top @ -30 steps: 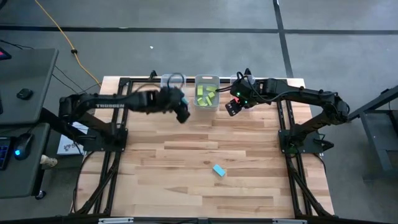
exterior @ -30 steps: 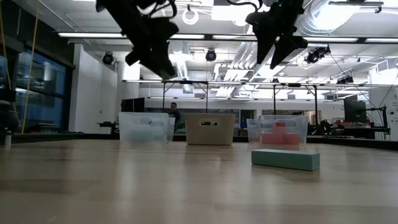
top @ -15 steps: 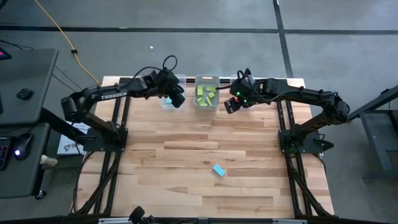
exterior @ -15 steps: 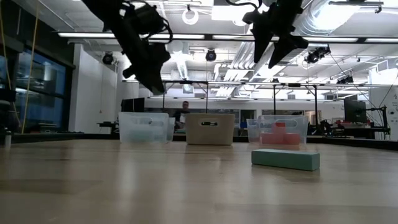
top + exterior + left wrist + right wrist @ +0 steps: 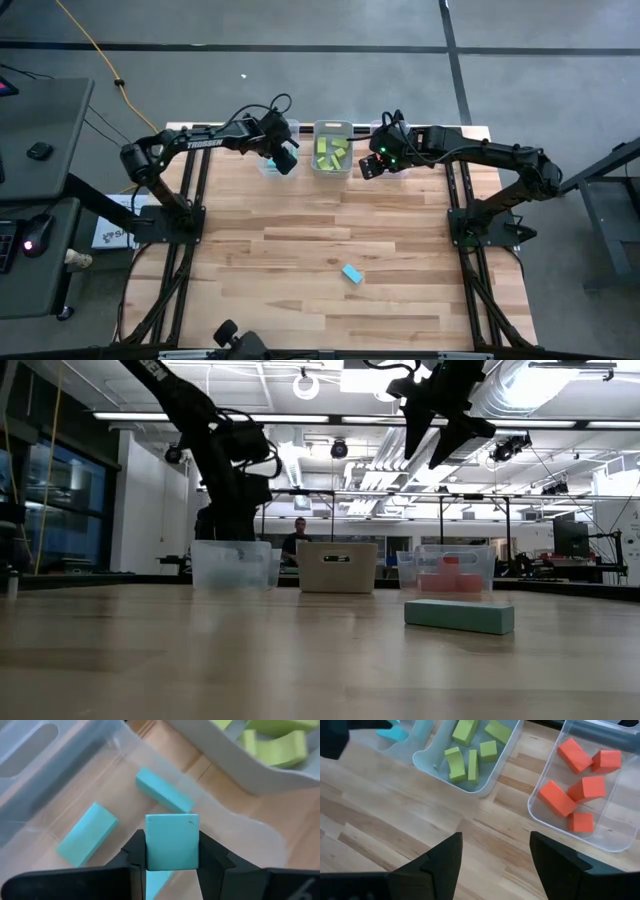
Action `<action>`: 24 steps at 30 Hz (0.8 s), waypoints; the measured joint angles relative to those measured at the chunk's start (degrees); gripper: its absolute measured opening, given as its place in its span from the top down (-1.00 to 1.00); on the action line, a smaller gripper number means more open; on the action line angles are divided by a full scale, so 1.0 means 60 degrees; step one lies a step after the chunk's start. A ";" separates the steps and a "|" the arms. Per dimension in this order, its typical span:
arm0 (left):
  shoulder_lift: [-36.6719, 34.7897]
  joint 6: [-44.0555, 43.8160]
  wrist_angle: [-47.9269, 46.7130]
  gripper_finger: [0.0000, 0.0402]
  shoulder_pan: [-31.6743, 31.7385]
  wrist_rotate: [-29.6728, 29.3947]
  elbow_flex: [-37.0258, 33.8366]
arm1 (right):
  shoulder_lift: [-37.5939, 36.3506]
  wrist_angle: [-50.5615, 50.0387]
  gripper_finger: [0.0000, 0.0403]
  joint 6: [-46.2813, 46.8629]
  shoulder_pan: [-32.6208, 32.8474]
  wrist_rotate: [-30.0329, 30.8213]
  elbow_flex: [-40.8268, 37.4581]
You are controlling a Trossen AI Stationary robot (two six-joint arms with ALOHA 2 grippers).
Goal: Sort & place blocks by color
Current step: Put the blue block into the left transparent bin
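My left gripper hangs over the clear left bin at the table's far edge, shut on a light blue block. Below it, three more light blue blocks lie on that bin's floor. The middle bin holds lime green blocks. The right bin holds red-orange blocks. One light blue bar lies flat on the table toward the near side. My right gripper hangs open above the table, between the middle and right bins, with nothing in it. My left gripper pinches the light blue block by two opposite sides between its two fingers. It comes from above, slanting down toward the far edge. The block is lifted clear above the left bin's floor, one flat square face toward the wrist camera.
The three bins stand in a row along the far edge. Both arms' black frames run down the table's left and right sides. Bare wood lies between them around the blue bar. A person is in the room behind the bins.
My left gripper has swung toward the table's far left and come down, from in front of the bins to over the left bin. It has stayed shut on the light blue block throughout.
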 joint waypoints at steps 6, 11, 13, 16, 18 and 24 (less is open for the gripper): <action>0.0528 0.0298 0.0023 0.59 0.0275 0.0051 0.0000 | 0.0000 -0.0001 -0.10 0.0068 0.0000 0.0014 0.0000; 0.0744 0.0351 0.0096 0.59 0.0373 0.0046 0.0000 | 0.0000 0.0021 -0.10 0.0071 0.0000 0.0014 0.0000; 0.0760 0.0364 0.0190 0.59 0.0372 0.0045 0.0000 | 0.0000 0.0092 -0.10 0.0068 0.0000 0.0014 0.0000; 0.0760 0.0422 0.0385 0.59 0.0369 0.0047 0.0000 | 0.0000 0.0192 -0.10 0.0046 0.0000 0.0014 0.0000; 0.0760 0.0490 0.0391 0.59 0.0369 0.0047 0.0000 | 0.0000 0.0231 -0.10 0.0042 0.0000 0.0014 0.0000; 0.0760 0.0748 0.0478 0.48 0.0369 -0.0040 0.0000 | 0.0000 0.0341 -0.10 0.0042 0.0000 0.0018 0.0000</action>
